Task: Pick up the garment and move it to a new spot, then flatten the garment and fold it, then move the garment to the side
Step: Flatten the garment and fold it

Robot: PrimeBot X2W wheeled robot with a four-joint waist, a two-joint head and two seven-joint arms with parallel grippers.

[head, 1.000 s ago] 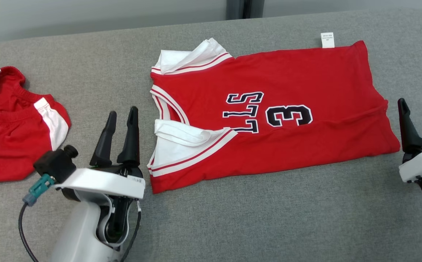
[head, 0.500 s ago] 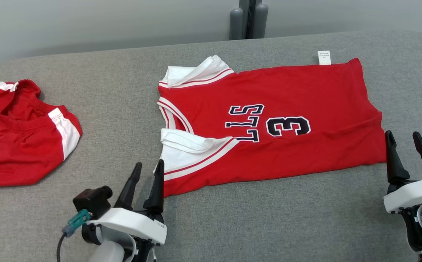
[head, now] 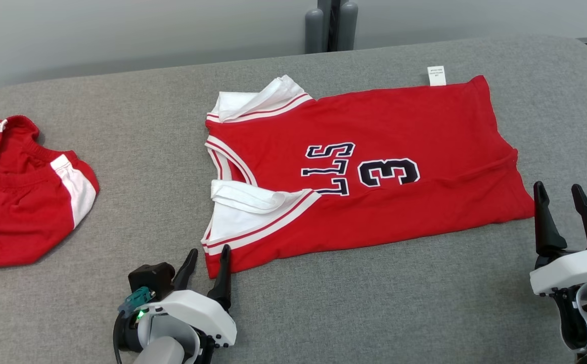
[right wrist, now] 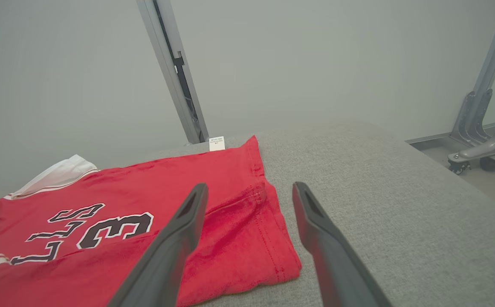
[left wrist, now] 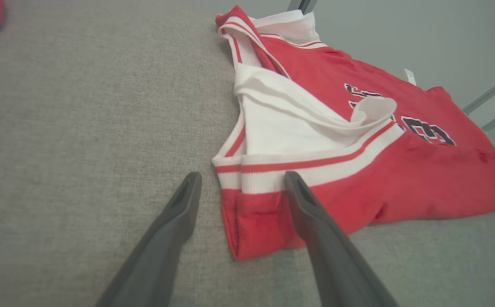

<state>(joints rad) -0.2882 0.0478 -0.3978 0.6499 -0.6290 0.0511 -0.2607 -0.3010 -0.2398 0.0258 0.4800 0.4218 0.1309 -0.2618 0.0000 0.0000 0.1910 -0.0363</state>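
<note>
Jersey (head: 374,167) lies spread mid-tabletop (head: 374,313), apparently ready for folding. The left gripper (head: 209,250) straddles its near shoulder corner and the right gripper (head: 557,186) sits beside the near hem corner. Both sets of fingers are wide apart and empty, likely placed to pinch that edge.

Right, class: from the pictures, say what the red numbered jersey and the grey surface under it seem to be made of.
Red sleeveless jersey with white trim: soft knit fabric, perhaps polyester, matte; it creases and shows stitched hems. Grey cloth-covered surface: woven upholstery-like textile, matte, with fine speckled weave and rounded corner.
</note>
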